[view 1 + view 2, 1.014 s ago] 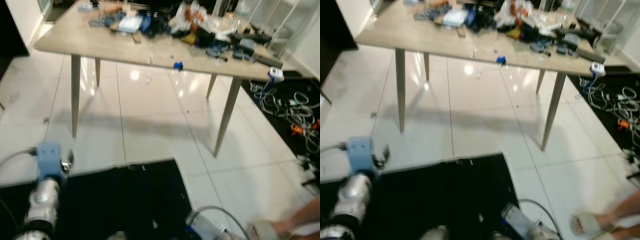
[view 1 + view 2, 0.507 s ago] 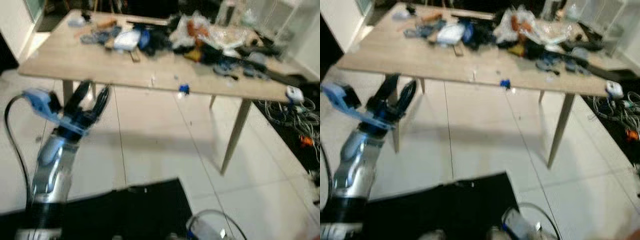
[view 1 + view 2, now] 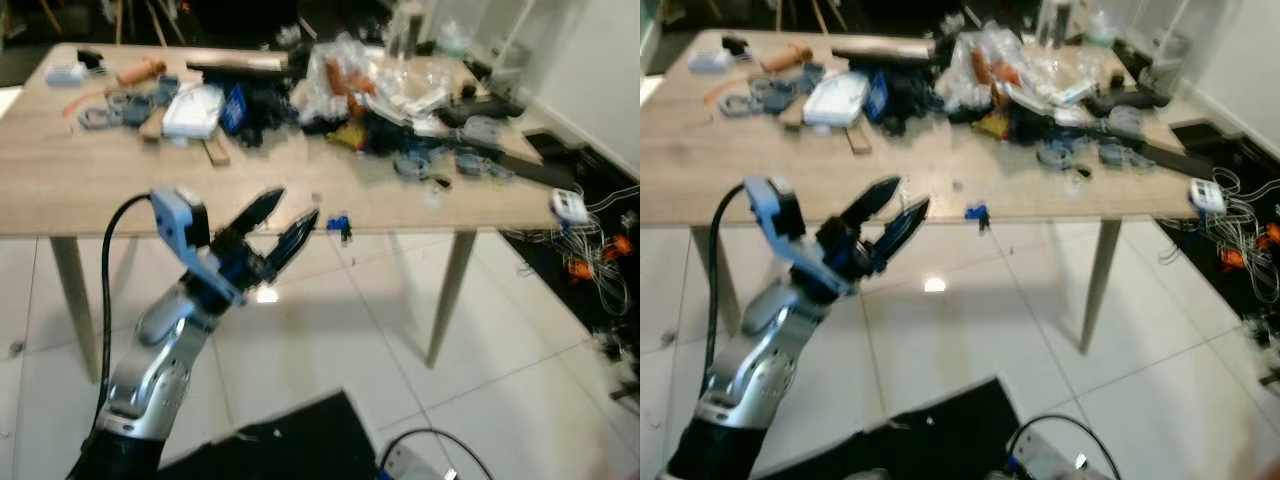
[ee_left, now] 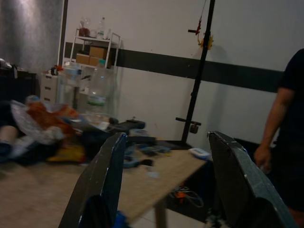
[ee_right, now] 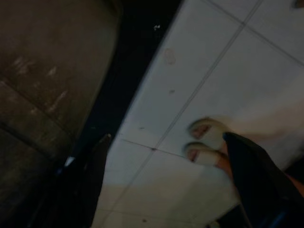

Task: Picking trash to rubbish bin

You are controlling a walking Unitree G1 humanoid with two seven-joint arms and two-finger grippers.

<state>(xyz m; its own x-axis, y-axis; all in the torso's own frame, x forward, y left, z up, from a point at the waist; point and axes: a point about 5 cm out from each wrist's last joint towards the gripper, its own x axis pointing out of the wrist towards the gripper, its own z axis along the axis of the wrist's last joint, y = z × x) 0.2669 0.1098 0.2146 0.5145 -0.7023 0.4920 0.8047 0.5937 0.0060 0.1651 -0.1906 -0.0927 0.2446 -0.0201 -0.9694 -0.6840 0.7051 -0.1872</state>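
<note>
A wooden table [image 3: 90, 195] carries a pile of clutter. Crumpled clear plastic bags and wrappers [image 3: 365, 75] lie at its far middle, and a small blue item [image 3: 339, 223] sits at the near edge. My left gripper [image 3: 292, 205] is raised in front of the table's near edge, open and holding nothing; its fingers [image 4: 102, 185] frame the tabletop in the left wrist view. My right gripper [image 5: 168, 137] hangs low over the white floor tiles, its two fingers apart.
A white box [image 3: 193, 108], blue rings [image 3: 105, 108] and dark tools [image 3: 480, 105] also lie on the table. Cables [image 3: 600, 255] are on the floor at right. A black mat [image 3: 300, 450] lies at my feet. A person [image 4: 285, 123] stands nearby; toes in a slipper [image 5: 204, 142] show.
My left arm has risen from beside my body to the table's near edge, fingers open. The camera has tilted up and come closer to the table.
</note>
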